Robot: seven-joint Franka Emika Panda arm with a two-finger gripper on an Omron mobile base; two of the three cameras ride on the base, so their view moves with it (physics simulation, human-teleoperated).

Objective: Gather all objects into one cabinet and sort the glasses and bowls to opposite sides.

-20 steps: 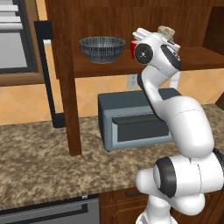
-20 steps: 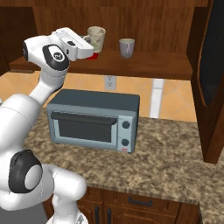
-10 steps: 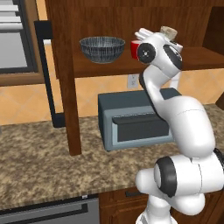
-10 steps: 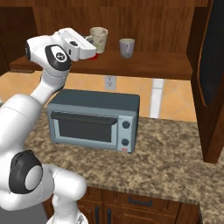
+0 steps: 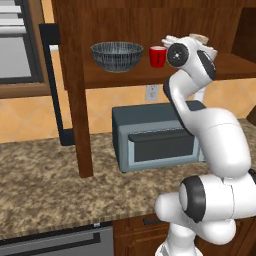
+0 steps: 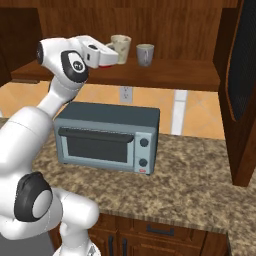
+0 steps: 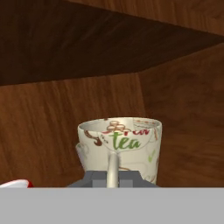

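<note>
My gripper [image 7: 112,177] is shut on the cream patterned cup [image 7: 120,144], with a pale strip of the cup pinched between the fingertips. That cup [image 6: 121,48] hangs at the end of my hand [image 6: 100,54], just over the cabinet shelf [image 6: 165,75] and left of the pale grey mug [image 6: 145,54]. From the left, the cream cup's rim [image 5: 200,38] peeks over my wrist. The red cup [image 5: 158,56] stands on the shelf [image 5: 125,76] beside the wide dark ribbed bowl [image 5: 116,55]. A sliver of the red cup [image 7: 15,183] shows at lower left.
The cabinet door [image 5: 75,100] stands open at the left with its black bar handle [image 5: 52,85]; another door [image 6: 242,95] stands open at the right. A grey toaster oven [image 6: 107,135] sits on the speckled counter [image 6: 200,180] under the shelf.
My gripper has carried the cream cup a little to the right along the shelf, toward the grey mug. The bowl, red cup and mug have stayed put.
</note>
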